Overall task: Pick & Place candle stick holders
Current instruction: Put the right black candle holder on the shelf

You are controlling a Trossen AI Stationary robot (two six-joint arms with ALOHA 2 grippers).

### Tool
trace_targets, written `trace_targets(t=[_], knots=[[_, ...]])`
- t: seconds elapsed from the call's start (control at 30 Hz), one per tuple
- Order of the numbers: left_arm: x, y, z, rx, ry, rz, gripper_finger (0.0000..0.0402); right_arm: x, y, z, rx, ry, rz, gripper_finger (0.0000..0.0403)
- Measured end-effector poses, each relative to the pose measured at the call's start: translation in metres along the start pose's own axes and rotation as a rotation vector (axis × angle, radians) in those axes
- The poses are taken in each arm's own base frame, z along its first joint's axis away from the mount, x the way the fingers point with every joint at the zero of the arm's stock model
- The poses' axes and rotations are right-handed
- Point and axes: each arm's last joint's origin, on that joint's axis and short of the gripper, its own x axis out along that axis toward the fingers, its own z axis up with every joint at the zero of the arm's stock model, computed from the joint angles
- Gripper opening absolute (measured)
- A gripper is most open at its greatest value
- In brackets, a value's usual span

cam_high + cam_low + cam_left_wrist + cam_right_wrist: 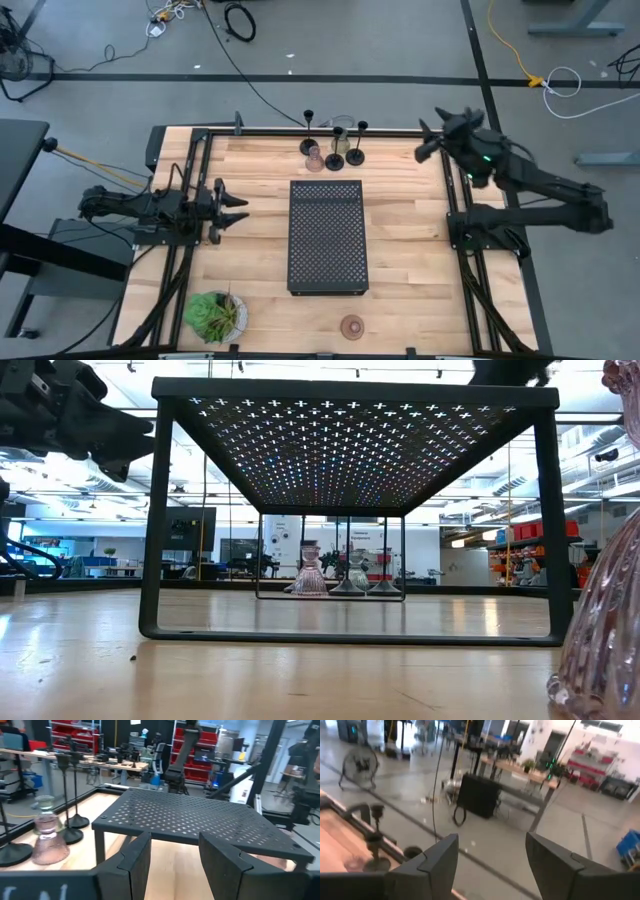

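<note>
Three slim black stemmed holders (335, 148) stand on their round bases at the table's far edge, with a pinkish glass holder (314, 158) beside them and another glass one (342, 140) among the stems. A brownish glass holder (352, 326) stands near the front edge and looms at the right of the low view (600, 620). My left gripper (238, 209) is open and empty, left of the black tray (328, 236). Its wrist view shows the pinkish holder (47, 840) and the stems (75, 820). My right gripper (425, 142) is open and empty, raised over the far right corner.
The black perforated tray stands on legs mid-table (350, 400); the far holders show beneath it (345, 575). A leafy green plant (215, 315) sits at the near left corner. Black frame rails (300, 131) edge the table. Bare wood lies on both sides of the tray.
</note>
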Motion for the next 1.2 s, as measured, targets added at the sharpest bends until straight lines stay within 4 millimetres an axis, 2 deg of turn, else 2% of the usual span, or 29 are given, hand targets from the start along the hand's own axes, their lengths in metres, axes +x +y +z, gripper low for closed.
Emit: trace_targets(t=[0.13,0.27,0.37,0.47,0.63,0.8,0.97,1.2], knots=[[0.0,0.0,0.0,-0.001,0.0,0.001,0.017,0.031,-0.005,-0.01,0.052,0.082,0.014,0.0231],[0.0,0.0,0.0,-0.001,0.0,0.001,0.017,0.054,0.0,-0.021,0.135,0.166,0.151,0.0231],[0.0,0.0,0.0,-0.001,0.001,0.0,0.017,0.072,0.013,-0.031,0.171,0.24,0.256,0.0231],[0.0,0.0,0.0,-0.006,0.001,0.0,0.017,0.091,0.026,-0.045,0.136,0.328,0.276,0.0231],[0.0,0.0,0.0,-0.051,0.001,0.0,0.017,0.114,0.05,-0.06,0.077,0.373,0.318,0.0231],[0.0,0.0,0.0,-0.054,0.001,0.0,0.017,0.123,0.066,-0.067,0.032,0.372,0.346,0.0231],[0.0,0.0,0.0,-0.053,0.001,0.0,0.017,0.124,0.073,-0.068,0.036,0.373,0.401,0.0231],[0.0,0.0,0.0,-0.053,0.001,0.0,0.017,0.123,0.075,-0.067,0.034,0.365,0.402,0.0231]])
